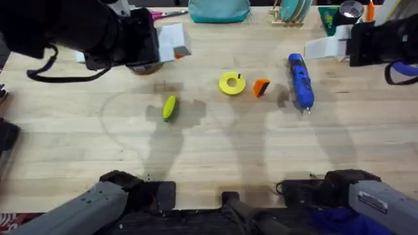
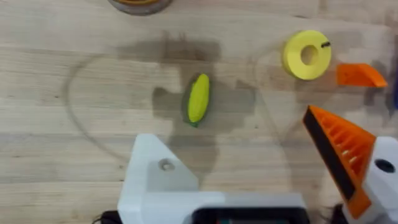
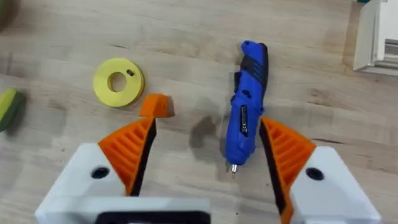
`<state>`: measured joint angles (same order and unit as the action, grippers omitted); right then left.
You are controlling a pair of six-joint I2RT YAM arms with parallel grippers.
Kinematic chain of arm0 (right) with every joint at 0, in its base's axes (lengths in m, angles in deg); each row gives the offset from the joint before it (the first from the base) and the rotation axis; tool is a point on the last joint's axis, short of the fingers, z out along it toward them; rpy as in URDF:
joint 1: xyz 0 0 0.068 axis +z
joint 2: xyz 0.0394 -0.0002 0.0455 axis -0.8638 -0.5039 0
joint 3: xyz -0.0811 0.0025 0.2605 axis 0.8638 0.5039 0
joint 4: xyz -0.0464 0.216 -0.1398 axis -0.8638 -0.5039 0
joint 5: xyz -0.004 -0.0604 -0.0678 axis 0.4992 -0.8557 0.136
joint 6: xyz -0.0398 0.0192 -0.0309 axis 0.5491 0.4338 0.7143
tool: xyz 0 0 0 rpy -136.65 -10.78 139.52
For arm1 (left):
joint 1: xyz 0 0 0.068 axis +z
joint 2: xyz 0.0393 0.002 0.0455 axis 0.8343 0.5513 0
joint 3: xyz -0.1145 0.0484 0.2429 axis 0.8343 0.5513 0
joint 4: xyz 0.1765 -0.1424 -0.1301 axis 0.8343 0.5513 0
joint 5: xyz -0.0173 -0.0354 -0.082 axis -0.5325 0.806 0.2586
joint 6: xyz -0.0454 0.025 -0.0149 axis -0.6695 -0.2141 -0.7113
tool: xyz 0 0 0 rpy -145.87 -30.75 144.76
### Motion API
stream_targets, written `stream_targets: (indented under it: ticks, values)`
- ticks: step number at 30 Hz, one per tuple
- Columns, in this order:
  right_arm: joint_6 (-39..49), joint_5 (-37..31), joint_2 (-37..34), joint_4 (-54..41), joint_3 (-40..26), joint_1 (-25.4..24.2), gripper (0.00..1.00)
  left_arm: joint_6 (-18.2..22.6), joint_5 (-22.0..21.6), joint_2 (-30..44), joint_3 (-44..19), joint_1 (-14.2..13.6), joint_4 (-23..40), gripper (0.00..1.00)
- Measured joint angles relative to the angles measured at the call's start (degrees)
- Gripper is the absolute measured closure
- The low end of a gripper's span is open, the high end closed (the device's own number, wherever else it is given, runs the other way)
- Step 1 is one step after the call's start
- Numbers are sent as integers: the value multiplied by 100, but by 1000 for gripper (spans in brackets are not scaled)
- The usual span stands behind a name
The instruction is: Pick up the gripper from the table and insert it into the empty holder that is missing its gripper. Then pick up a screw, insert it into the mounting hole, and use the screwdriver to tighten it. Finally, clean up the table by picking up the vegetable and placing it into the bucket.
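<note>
With jaws spread, the right gripper (image 3: 205,155) is hovering over the screwdriver (image 3: 245,106), the orange fingertip (image 3: 157,106) lying just beside the yellow ring, awaiting the left gripper's (image 2: 261,168) tipless, open empty holder (image 2: 155,177).

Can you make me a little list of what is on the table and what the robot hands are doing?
orange tip: loose on the table, beside the yellow ring
screwdriver: blue, lying flat
toy corn: lying apart, left of the ring
left gripper: open, one finger lacks its orange tip
right gripper: open above the screwdriver
</note>
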<state>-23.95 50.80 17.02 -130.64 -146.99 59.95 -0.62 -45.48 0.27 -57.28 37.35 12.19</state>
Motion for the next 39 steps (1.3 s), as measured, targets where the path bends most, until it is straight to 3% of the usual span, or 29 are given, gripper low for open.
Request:
stream_targets:
  ticks: [4,12,26,30,39]
  values:
    - [0,0,2,0,0,0,4,248,-407,0,0,1,-144,15]
    - [0,0,2,0,0,0,4,1565,-696,0,0,0,-483,15]
    - [0,0,2,0,0,0,5,2620,-1066,0,0,24,-1020,15]
    - [0,0,2,0,0,0,5,2797,-1000,0,0,232,-1077,15]
    - [0,0,2,0,0,0,4,3285,-408,-7,29,1041,-1744,15]
